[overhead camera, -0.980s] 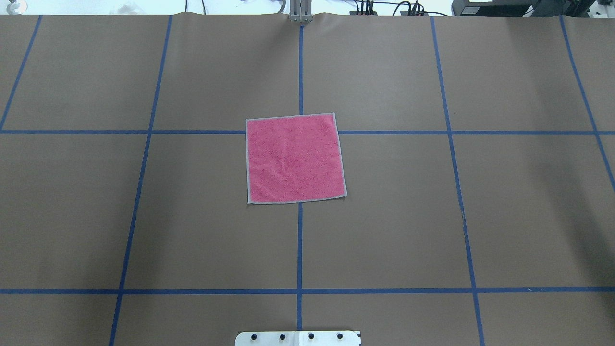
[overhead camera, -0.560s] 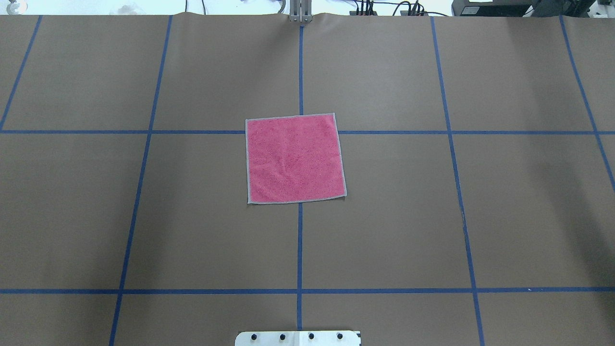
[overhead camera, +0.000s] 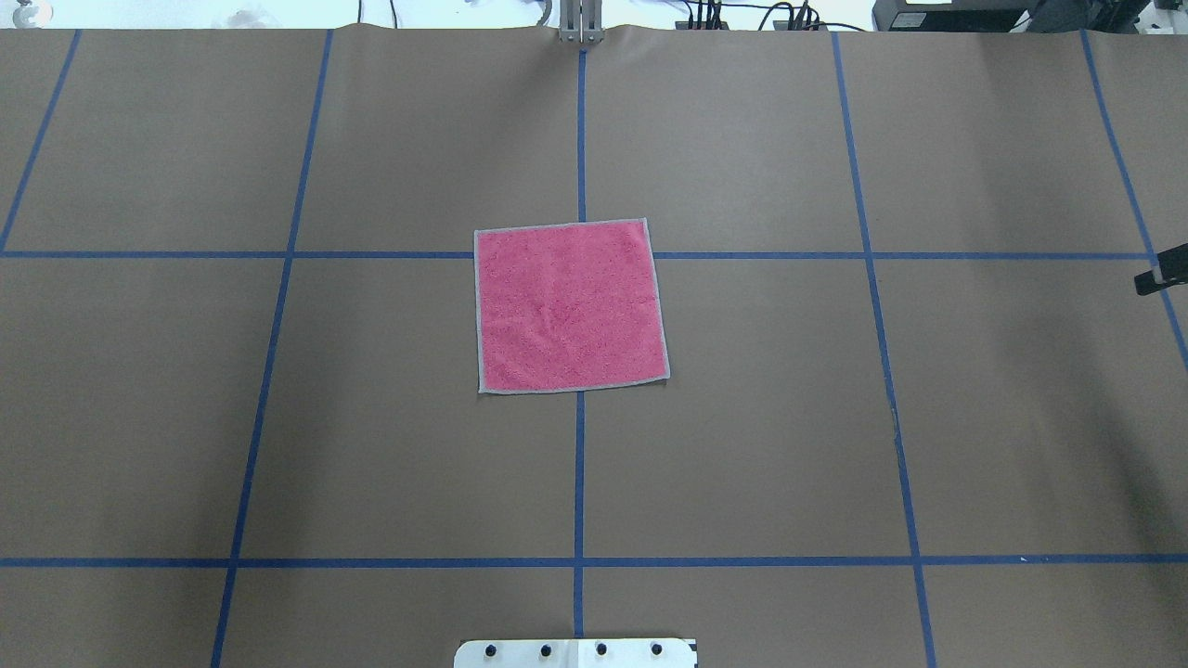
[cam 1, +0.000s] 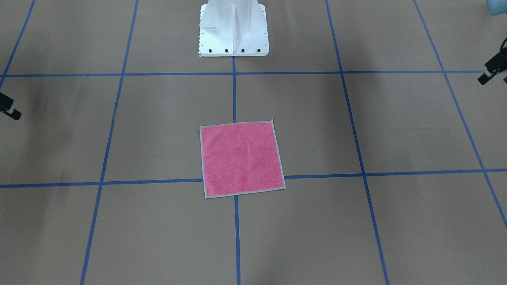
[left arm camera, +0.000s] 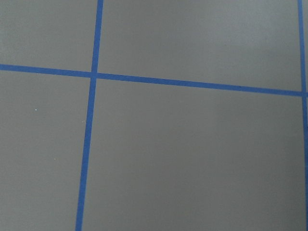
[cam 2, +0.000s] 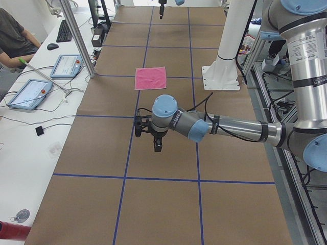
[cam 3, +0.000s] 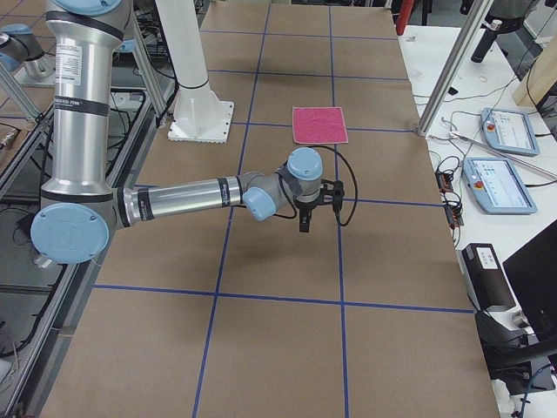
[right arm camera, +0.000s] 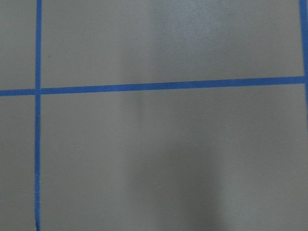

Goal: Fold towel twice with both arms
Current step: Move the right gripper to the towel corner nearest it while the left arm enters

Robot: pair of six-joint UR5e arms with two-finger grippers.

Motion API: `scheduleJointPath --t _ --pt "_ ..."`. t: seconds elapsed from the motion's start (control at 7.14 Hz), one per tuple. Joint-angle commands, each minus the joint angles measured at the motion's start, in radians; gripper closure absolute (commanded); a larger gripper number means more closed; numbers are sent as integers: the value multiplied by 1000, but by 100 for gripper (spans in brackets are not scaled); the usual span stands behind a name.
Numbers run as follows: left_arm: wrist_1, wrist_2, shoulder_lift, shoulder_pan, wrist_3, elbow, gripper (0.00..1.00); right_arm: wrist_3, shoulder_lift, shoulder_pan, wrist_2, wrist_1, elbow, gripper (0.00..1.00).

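You will find the towel (overhead camera: 568, 306) flat and unfolded on the worktop (overhead camera: 371, 445), pink face up. It lies between the two end effectors, well apart from each. The left end effector (cam 1: 490, 74) and the right end effector (overhead camera: 1162, 274) hang above the worktop. Both show in the side views, and you can tell that both are released.

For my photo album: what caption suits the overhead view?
Pink towel lies flat, unfolded, on the blue-taped brown table; the right gripper shows at the edge.
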Motion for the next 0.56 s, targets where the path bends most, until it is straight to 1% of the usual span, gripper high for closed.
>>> scheduleJointPath --t 0.0,0.14,0.28,0.42 --pt "0 -9 -26 34 -30 0 1 358 148 -214 -125 54 1 0" --pt "0 -12 -47 60 -97 2 1 522 208 -301 -215 54 1 0" --pt "2 -13 -78 80 -172 2 1 677 266 -389 -287 54 1 0" --pt "2 -13 -104 102 -234 9 1 803 338 -485 -374 43 -10 1"
